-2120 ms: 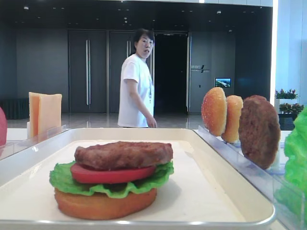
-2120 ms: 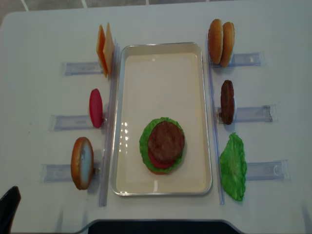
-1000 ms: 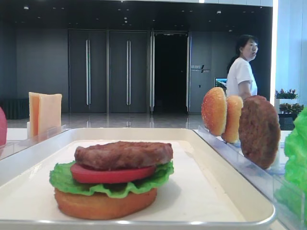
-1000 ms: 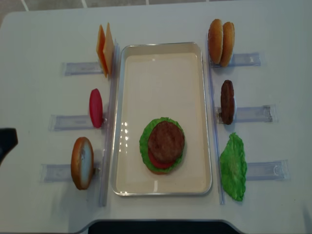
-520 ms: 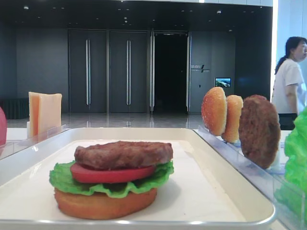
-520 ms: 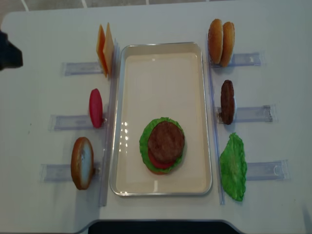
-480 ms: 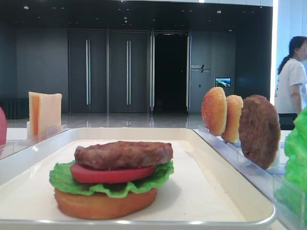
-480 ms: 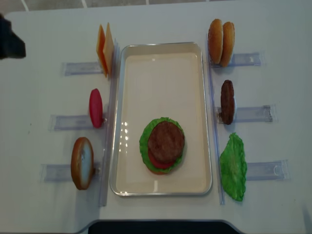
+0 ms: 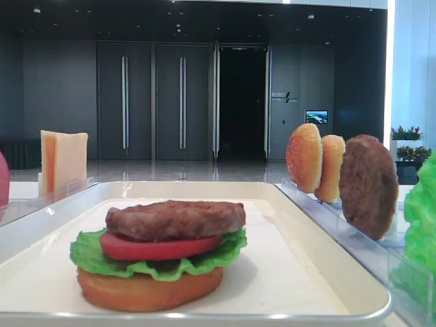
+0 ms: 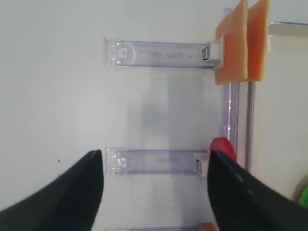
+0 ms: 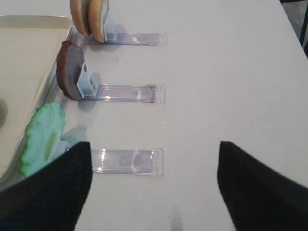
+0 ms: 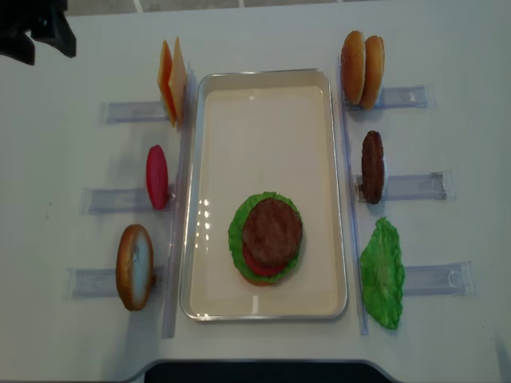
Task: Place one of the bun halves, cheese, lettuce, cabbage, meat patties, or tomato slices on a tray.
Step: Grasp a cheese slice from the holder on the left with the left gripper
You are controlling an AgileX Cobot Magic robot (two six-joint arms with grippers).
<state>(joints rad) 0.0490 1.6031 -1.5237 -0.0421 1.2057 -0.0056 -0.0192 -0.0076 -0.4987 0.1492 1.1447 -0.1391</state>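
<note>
The left tool (image 12: 46, 30) is hanging wide open and empty over the bench's (image 12: 72, 159) far-left corner, beside the cheese (image 12: 172, 81) standing upright in its rack (image 12: 132, 112). The right tool (image 11: 151, 185) is also gaping, holding nothing. The tray (image 12: 263, 96) is carrying a stack — bun, lettuce, tomato, patty (image 12: 272, 231).

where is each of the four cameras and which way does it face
Exterior high: low at the tray rim, looking level across the stacked burger; no robot parts.
Realsense: overhead, looking straight down at the tray; left gripper at top left.
Right wrist: above the table right of the tray, looking down at the meat patty; right gripper open.
Left wrist: looking down at the cheese; open gripper.
All but the low view show the clear racks.
</note>
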